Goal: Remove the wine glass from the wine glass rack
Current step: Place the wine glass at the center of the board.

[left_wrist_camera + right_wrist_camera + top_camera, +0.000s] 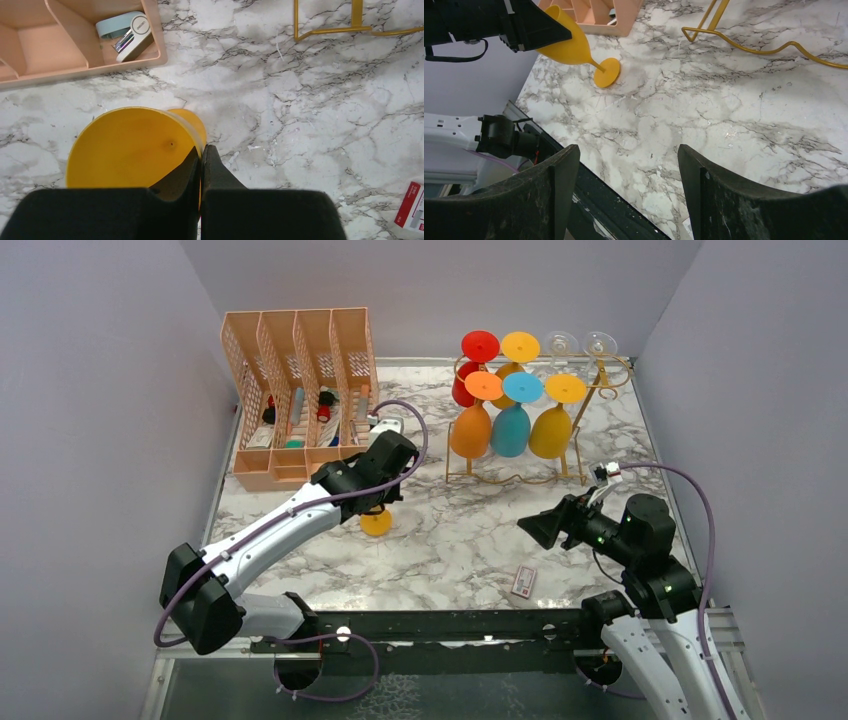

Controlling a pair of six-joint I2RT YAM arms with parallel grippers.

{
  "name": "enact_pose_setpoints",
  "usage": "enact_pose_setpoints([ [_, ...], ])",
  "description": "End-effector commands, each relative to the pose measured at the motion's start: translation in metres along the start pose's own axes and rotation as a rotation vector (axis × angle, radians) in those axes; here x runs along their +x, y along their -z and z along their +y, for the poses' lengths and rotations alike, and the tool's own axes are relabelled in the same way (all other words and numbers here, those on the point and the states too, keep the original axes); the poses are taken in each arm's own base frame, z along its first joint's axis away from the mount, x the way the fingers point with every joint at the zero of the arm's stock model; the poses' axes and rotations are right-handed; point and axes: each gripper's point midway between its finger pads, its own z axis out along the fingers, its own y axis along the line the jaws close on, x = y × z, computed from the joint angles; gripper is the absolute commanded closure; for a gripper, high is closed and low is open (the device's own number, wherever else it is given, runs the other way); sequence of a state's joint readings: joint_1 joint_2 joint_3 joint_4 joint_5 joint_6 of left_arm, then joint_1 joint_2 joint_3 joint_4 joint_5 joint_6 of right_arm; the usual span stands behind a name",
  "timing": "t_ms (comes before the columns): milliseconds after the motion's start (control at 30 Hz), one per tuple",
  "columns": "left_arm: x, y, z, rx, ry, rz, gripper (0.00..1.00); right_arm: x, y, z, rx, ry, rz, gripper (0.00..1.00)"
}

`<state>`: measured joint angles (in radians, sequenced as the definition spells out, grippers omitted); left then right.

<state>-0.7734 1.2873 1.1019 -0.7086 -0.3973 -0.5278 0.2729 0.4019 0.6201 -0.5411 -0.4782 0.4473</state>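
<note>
The left pincer (pixel 201 150) is pressed together on the rim of the yellow wine glass (pixel 130 147), one finger inside the bowl and one outside, so the thin wall is pinched between them. From the right wrist's view the glass (pixel 571 47) hangs tilted from that pincer (pixel 559 32). Its bowl opens towards the pincer, and its stem and round foot slant down and away to the marble table (pixel 734 130). The low edge of the foot is at the table's surface, but whether it touches cannot be told. The glass is off the wine glass rack (pixel 612 380), which stands well apart, ahead of the left pincer and to its right. Other glasses hang upside down on the rack: red, orange, blue, yellow and two clear ones. Only the rack's wavy gold base wire (pixel 332 31) shows at the top of the left wrist's view. Ahead of the left pincer and to its left sits the peach file organiser (pixel 300 350), with a pale blue and white stapler (pixel 134 34) in its nearest compartment. The right pincer (pixel 626 150) is spread wide and holds nothing, hovering above the table and facing across towards the left pincer and the glass. A small red and white packet (pixel 523 582) lies flat on the table just below and behind the right pincer (pixel 540 528).
</note>
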Motion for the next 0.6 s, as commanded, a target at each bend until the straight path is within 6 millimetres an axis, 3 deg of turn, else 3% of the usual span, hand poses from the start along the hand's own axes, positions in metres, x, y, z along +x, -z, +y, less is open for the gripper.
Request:
enact_pose_setpoints([
  [0,0.0,-0.004,0.017,-0.068,0.021,-0.009,1.0,0.002,0.0,-0.005,0.025,-0.015,0.004,0.25],
  [167,0.0,-0.014,0.026,-0.066,0.07,0.012,1.0,0.003,-0.001,-0.005,0.025,-0.019,0.003,0.25],
  [567,-0.002,-0.017,0.028,-0.054,0.113,-0.014,1.0,0.005,-0.002,-0.005,0.016,-0.022,0.011,0.25],
])
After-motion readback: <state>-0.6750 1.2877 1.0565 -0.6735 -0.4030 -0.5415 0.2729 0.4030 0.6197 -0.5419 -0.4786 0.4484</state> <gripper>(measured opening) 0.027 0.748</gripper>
